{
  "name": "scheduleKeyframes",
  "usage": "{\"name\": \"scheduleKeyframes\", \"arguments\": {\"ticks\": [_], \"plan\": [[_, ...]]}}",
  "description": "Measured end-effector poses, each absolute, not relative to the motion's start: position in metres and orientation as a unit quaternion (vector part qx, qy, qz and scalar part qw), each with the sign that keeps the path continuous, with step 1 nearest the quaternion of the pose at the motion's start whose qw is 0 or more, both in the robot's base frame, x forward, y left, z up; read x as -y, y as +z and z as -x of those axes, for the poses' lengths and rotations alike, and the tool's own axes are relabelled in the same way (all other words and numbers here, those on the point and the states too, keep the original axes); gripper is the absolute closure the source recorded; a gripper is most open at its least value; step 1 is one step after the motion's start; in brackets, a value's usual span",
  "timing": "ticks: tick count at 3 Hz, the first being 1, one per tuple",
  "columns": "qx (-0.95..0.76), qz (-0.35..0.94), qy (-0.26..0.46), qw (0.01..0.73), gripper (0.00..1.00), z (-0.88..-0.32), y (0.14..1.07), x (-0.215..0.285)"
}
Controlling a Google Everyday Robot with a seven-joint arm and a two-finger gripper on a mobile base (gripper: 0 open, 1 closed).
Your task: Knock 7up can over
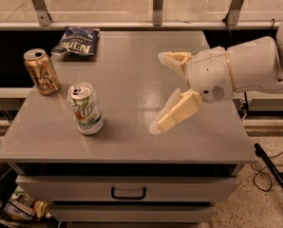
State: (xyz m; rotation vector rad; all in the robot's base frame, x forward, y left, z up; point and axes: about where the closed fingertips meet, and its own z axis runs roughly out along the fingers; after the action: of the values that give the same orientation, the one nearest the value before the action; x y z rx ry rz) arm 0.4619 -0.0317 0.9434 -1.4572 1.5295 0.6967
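The grey bench [132, 51] fills most of the view, with a drawer [127, 191] under its top. The white arm [248, 70] reaches in from the right edge and hangs over the bench's right half. Its end effector [160, 93] sits over the middle of the bench with its two tan fingers [178, 110] spread wide, holding nothing, their tips pointing left. A dark blue chip bag [77, 42] lies flat at the back left. The 7up can [86, 108] stands upright near the front left, well apart from the end effector and to its left. A gold-tan can [42, 71] stands upright behind and left of it, near the bench's left edge.
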Motion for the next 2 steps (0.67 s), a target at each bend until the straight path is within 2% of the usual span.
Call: {"name": "scheduleKeyframes", "arguments": {"ticks": [2], "plan": [[-0.611,0.576,0.302,0.450,0.00,-0.473,0.905,0.001]]}}
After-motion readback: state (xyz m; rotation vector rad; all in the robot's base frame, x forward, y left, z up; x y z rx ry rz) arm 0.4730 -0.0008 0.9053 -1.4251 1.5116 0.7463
